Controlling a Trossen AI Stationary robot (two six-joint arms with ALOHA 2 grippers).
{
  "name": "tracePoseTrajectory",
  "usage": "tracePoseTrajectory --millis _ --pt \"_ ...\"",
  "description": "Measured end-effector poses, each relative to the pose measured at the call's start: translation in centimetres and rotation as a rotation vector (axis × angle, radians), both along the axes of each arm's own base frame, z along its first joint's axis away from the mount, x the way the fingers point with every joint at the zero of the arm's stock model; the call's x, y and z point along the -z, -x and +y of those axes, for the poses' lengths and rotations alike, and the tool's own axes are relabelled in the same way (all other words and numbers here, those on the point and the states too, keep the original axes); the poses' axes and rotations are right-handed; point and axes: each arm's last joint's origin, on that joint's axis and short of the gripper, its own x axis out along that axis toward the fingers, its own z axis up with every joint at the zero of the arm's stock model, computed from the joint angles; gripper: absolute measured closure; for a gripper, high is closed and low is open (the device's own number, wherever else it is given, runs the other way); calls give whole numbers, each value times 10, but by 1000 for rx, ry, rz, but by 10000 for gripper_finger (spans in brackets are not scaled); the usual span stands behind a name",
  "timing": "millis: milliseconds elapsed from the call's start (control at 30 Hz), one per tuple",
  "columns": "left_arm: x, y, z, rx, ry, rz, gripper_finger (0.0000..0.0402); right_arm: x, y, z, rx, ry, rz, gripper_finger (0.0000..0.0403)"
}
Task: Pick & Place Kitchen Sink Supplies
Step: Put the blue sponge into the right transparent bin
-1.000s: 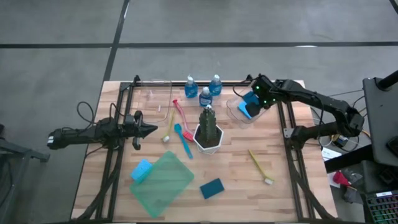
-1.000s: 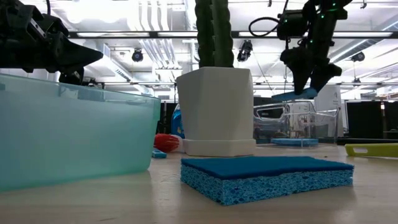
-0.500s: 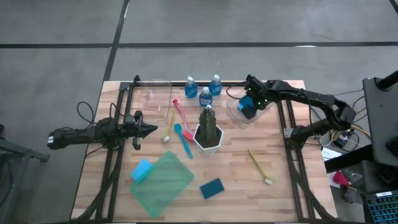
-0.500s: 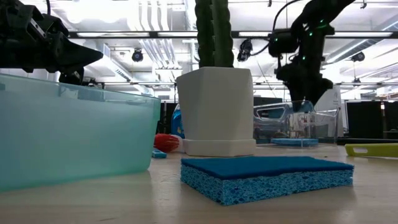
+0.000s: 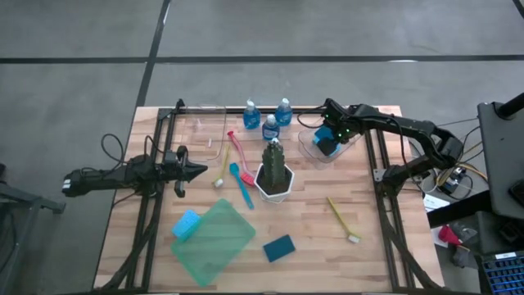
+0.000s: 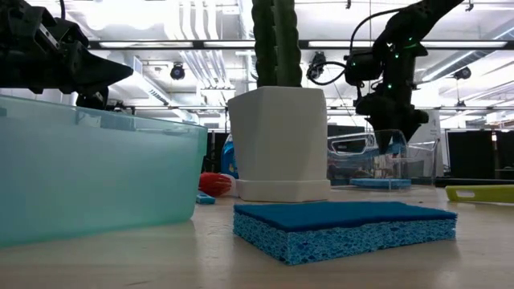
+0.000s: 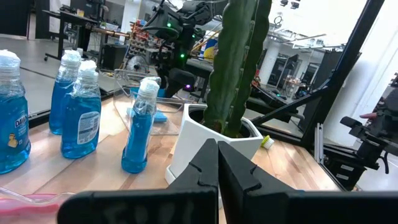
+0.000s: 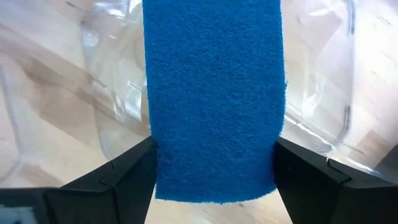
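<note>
The place is a robotics lab or workshop, not a home kitchen. A light wooden table [image 5: 327, 246] stands on a bare grey concrete floor [image 5: 82, 49] crossed by dark seams. The low view looks into a large hall with rows of ceiling strip lights [image 6: 201, 44] and exposed pipes, while the left wrist view shows workbenches [image 7: 68, 15] and equipment behind.

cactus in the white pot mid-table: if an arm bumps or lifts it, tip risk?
Probably top-heavy: the cactus stands tall above its white pot, so a high bump could tip it. The pot's base looks wide and flat on the table, so a low push likely slides it. The spiky stem seems poor for gripping; the rim looks safer.
</note>
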Motion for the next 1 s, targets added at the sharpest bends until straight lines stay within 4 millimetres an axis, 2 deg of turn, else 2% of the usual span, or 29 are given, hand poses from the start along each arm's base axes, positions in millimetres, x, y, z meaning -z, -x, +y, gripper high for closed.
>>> tracePoseTrajectory --millis 367,1000 --pt "0 0 0 0 0 0 401 3 0 -1 6 -13 -17 116" --pt "0 0 0 0 0 0 401 30 3 0 9 -81 54 120"
